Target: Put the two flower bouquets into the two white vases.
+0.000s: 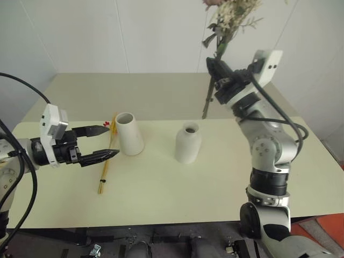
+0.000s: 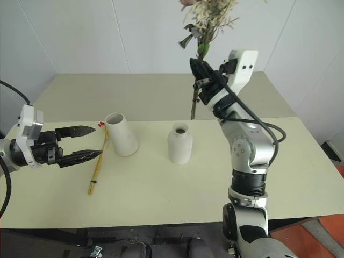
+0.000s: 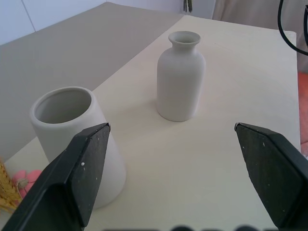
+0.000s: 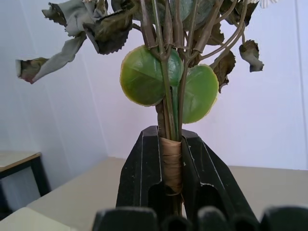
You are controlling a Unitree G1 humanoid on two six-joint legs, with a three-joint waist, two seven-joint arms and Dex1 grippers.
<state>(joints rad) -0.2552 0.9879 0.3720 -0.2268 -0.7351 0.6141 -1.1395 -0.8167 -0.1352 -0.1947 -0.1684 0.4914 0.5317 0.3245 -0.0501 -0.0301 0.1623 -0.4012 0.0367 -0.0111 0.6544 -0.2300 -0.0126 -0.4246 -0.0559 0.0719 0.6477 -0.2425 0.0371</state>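
On the pale table (image 1: pixel 161 188), two white vases stand side by side but apart: a wide-mouthed tapered vase (image 1: pixel 129 134) to the left and a narrow-necked bottle vase (image 1: pixel 188 142) to the right, both upright and unfilled. Beside the tapered vase, on its left, lies the slim wheat bouquet (image 1: pixel 106 166), flat on the tabletop, its golden stalks pointing toward the near edge and its red flower at the far end. Left gripper (image 1: pixel 107 141): held level just above the table, fingers spread wide, holding nothing; its tips flank the upper part of the wheat stalks, and the wrist view looks between them toward both vases. Right gripper (image 1: pixel 217 72): raised well above the table behind the bottle vase, fingers clamped together on the wrapped stems of the bushy bouquet (image 1: pixel 228 19). The bouquet stands nearly upright, cream sprigs and leaves uppermost, its stem ends hanging below the fingers.
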